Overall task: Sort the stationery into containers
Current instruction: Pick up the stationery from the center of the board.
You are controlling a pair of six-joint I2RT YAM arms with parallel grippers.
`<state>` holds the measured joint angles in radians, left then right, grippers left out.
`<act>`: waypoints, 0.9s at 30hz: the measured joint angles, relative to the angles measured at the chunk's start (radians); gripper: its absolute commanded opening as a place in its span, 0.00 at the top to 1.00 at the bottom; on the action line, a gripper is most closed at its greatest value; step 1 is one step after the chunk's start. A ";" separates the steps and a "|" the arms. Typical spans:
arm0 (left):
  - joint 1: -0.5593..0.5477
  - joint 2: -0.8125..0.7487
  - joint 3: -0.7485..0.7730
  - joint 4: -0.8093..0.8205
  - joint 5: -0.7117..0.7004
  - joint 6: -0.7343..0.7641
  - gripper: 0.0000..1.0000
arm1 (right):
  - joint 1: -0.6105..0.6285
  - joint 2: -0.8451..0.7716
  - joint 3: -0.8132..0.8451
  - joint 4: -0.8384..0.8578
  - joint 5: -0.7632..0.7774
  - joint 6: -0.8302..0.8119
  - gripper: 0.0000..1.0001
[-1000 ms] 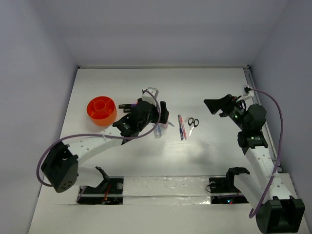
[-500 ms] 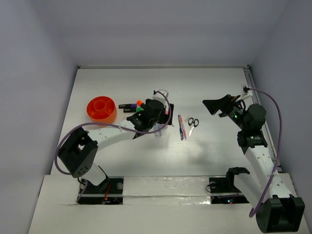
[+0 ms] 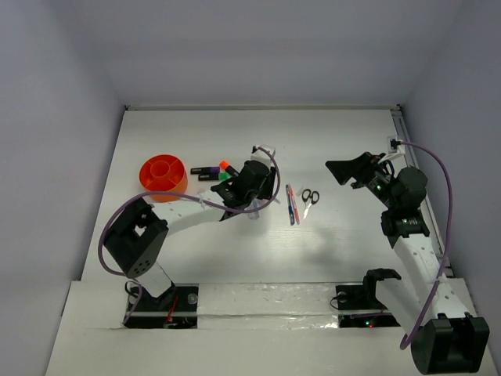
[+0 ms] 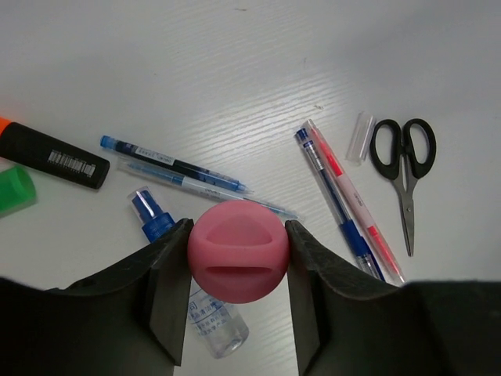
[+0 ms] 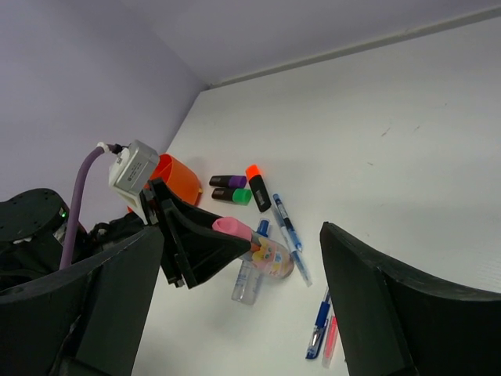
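Note:
My left gripper (image 4: 237, 262) is shut on the cap of the pink-capped bottle (image 4: 237, 251). The bottle hangs tilted, its base at or just above the table (image 5: 270, 257). The clear blue-capped bottle (image 4: 213, 323) lies under it. Two thin blue pens (image 4: 174, 165) lie just beyond, with an orange highlighter (image 4: 55, 153) and a green one (image 4: 14, 189) to the left. A blue and a pink pen (image 4: 344, 202) and the black-handled scissors (image 4: 403, 160) lie to the right. The orange holder (image 3: 163, 178) stands left of my left gripper (image 3: 258, 188). My right gripper (image 3: 348, 170) is open and empty, raised at the right.
A purple highlighter (image 5: 228, 181) lies beside the green one, close to the orange holder (image 5: 176, 178). A small clear pen cap (image 4: 360, 137) lies next to the scissors. Grey walls close the table (image 3: 329, 251) at the back and sides.
The left arm's elbow has swung to the right while its gripper stays over the bottles, gripping the pink cap. The right arm has not moved.

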<state>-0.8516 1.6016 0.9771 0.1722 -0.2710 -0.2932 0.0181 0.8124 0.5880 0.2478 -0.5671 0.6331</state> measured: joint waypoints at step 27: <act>0.172 -0.320 0.190 -0.147 -0.129 0.021 0.99 | 0.003 0.084 0.000 0.014 -0.021 0.014 0.87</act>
<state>-0.6792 1.2819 1.1671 0.0250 -0.3996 -0.2718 0.0212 0.8963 0.5880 0.2615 -0.5884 0.6472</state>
